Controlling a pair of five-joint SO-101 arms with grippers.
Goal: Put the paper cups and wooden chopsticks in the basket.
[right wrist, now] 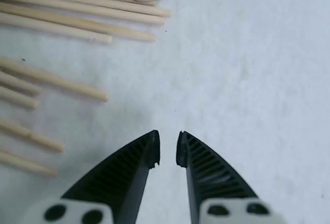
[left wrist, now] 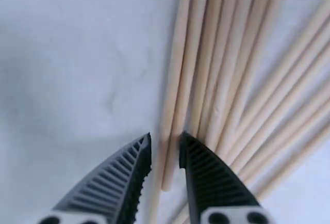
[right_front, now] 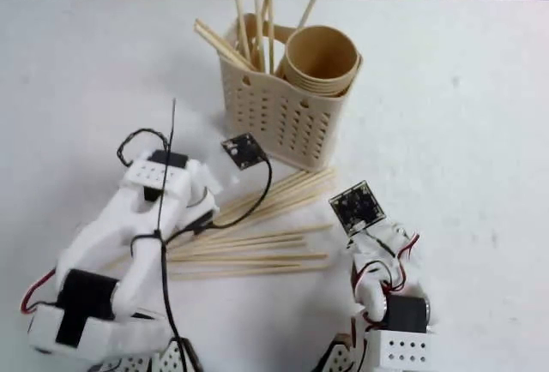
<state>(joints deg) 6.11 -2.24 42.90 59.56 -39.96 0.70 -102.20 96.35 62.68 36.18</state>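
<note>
Left wrist view has the left tool point(left wrist: 165, 140) low over the loose wooden chopsticks point(left wrist: 227, 79), its jaws drawn in to a narrow gap with the blunt end of one stick, and the edge of a second, lying between them. They stand open around that stick, not pinching it.

The rest of the bundle fans out ahead of the tool and to one side of it, flat on the table point(right_front: 463, 89). These sticks should be very light, stiff and smooth. They are likely to roll or swivel if pinched at the very end, so a hold further along the shaft would probably carry one more steadily. Taking one or two at a time seems wiser than a handful.

The basket point(right_front: 287, 119) stands beyond the pile, already holding the stacked paper cups point(right_front: 319, 59) and several standing sticks point(right_front: 257, 12).

From above, the left arm point(right_front: 146, 218) stretches forward from the near edge, wrist tipped down onto the pile. The right arm point(right_front: 382, 278) sits folded back. The right tool point(right wrist: 168, 149) points down at bare table with its jaws all but closed on nothing, the stick ends just off to one side of it.
</note>
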